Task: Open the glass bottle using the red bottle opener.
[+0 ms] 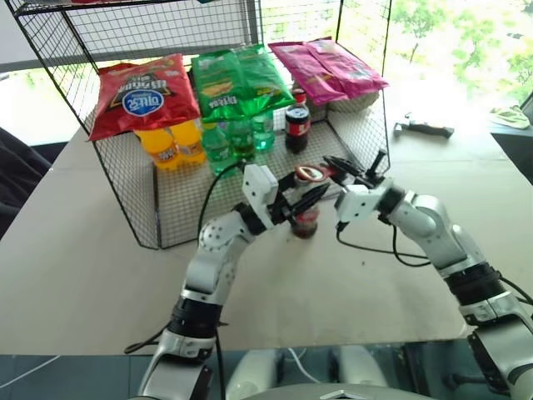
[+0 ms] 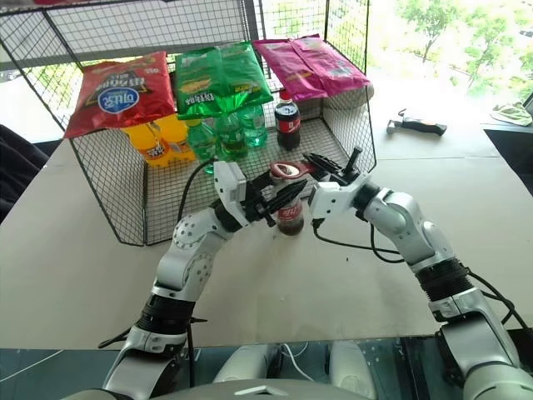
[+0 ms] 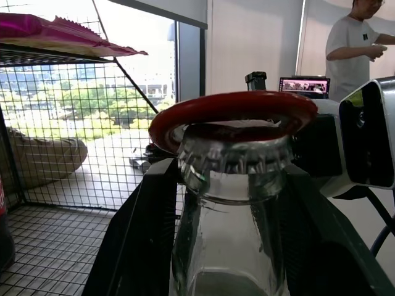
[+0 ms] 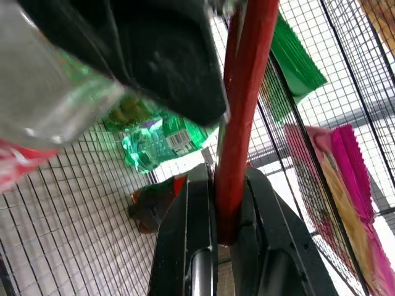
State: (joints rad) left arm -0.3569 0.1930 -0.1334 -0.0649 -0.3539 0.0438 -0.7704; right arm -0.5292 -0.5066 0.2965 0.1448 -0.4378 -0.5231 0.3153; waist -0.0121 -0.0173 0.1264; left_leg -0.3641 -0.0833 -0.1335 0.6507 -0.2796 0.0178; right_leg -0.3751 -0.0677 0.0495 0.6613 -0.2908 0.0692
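Standing upright on the table (image 1: 100, 250), just in front of the wire rack (image 1: 166, 208), the glass bottle (image 2: 290, 218), neck clamped between the black fingers of the left gripper (image 2: 283, 198). Pinched edge-on in the shut right gripper (image 4: 225, 209), the red bottle opener (image 3: 231, 114), ring head lying over the crimped metal cap (image 3: 234, 154) and touching it. Behind, inside the rack, green bottles (image 1: 237, 137), orange bottles (image 1: 171, 143) and a dark cola bottle (image 1: 296, 123); snack bags on top. Far off on the table, a hammer-like tool (image 1: 425, 127).
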